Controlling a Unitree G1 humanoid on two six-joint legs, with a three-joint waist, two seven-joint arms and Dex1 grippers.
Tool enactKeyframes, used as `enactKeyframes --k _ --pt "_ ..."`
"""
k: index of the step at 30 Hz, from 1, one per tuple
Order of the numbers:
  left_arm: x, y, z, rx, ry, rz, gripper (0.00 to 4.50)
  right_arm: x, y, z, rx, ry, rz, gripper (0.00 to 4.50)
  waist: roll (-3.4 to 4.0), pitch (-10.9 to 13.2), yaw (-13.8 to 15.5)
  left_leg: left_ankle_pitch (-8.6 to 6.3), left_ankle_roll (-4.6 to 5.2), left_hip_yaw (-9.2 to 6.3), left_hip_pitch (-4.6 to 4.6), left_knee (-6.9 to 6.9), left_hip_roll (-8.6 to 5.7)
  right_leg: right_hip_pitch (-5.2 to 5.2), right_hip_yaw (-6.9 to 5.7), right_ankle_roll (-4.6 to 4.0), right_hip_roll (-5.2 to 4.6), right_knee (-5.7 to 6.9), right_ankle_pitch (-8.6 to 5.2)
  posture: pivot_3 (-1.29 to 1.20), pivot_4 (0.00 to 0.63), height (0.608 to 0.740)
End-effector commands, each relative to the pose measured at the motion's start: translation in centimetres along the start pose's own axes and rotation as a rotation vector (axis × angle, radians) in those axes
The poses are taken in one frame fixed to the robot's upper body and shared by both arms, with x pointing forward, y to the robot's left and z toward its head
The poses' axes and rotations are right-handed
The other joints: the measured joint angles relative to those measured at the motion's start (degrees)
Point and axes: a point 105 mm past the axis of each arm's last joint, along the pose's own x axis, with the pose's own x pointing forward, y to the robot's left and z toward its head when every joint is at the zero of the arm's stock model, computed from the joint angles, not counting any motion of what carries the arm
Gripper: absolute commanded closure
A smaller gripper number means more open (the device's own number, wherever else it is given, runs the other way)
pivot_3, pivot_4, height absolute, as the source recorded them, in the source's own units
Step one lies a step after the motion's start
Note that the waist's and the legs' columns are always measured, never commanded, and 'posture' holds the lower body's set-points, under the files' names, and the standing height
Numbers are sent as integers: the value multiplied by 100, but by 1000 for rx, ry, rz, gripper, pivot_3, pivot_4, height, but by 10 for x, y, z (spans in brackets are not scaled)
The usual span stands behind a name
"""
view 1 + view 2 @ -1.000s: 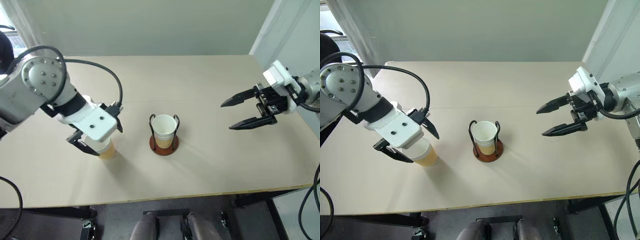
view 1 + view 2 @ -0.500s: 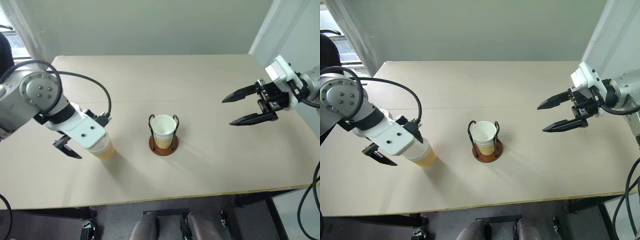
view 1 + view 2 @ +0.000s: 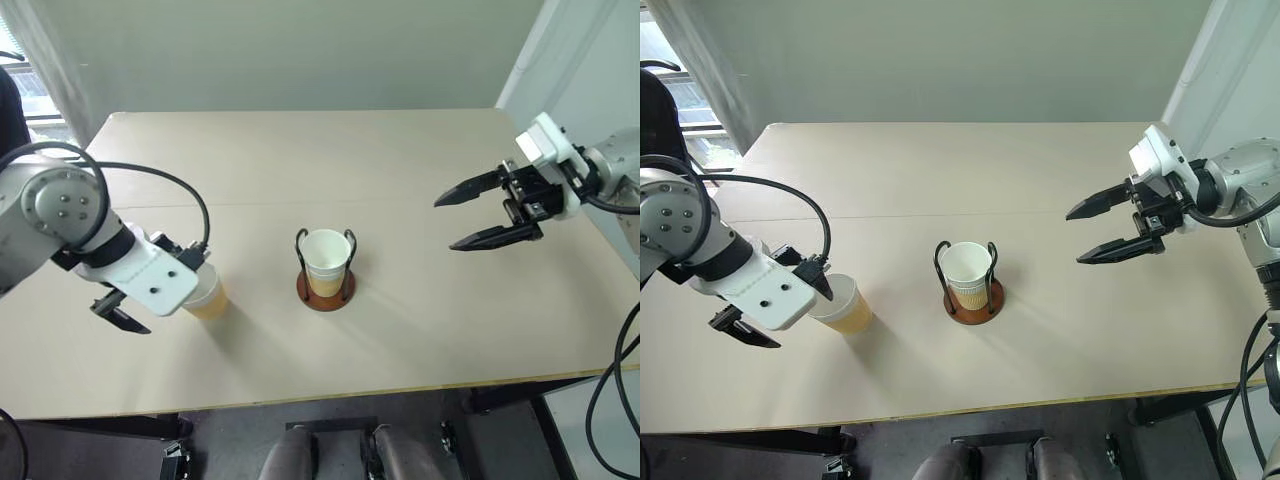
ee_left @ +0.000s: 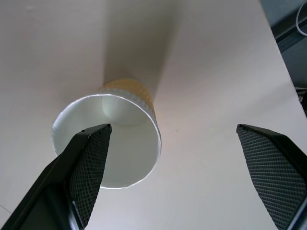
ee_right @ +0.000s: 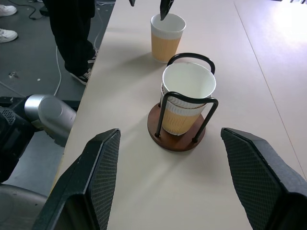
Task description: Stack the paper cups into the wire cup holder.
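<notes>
One paper cup (image 3: 209,298) stands upright and alone on the table's left part. My left gripper (image 4: 182,167) points down over it, open; one finger (image 4: 86,163) hangs over the cup's mouth (image 4: 108,139) and the other stands far off to the side. The wire cup holder (image 3: 325,291) sits at the table's middle with what looks like two nested paper cups (image 5: 188,91) inside its black loops. My right gripper (image 3: 445,225) hovers open above the table's right part, pointing at the holder with nothing between its fingers.
The beige table (image 3: 400,340) has its front edge near me and a seam across its middle. A person in dark trousers (image 5: 72,28) stands beyond the table's left end. A wall runs behind the table.
My left arm has swung left and a little lower, so the lone cup now shows beside the gripper instead of under it. The cup, the holder and my right gripper have stayed put.
</notes>
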Motion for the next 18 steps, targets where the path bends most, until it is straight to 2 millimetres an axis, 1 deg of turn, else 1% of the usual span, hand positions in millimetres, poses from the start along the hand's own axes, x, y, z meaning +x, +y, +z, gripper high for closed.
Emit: enactKeyframes --k 1,6,13,18 --pt "-8 1 -7 -13 36 16 26 -2 -3 12 -53 -6 -2 1119 0 0 -1 0 -1 0 0 0 0 -1 0 -1 0 0 1 0 150 740" --pt "1 6 -10 -7 36 21 26 1 -4 11 -54 -10 3 1119 0 0 0 -1 -2 0 -2 -2 0 -3 0 -3 0 0 2 0 150 740" --pt "14 15 -5 23 11 27 26 3 -4 12 -54 -14 11 1119 -1 -1 2 -2 -3 0 -3 -4 0 -7 0 -3 0 1 4 0 150 740" --pt "17 17 -1 25 -8 31 26 2 -2 10 -46 -9 9 1119 -1 -1 -1 -1 -6 0 -3 -9 0 -10 0 -2 0 1 6 0 150 740"
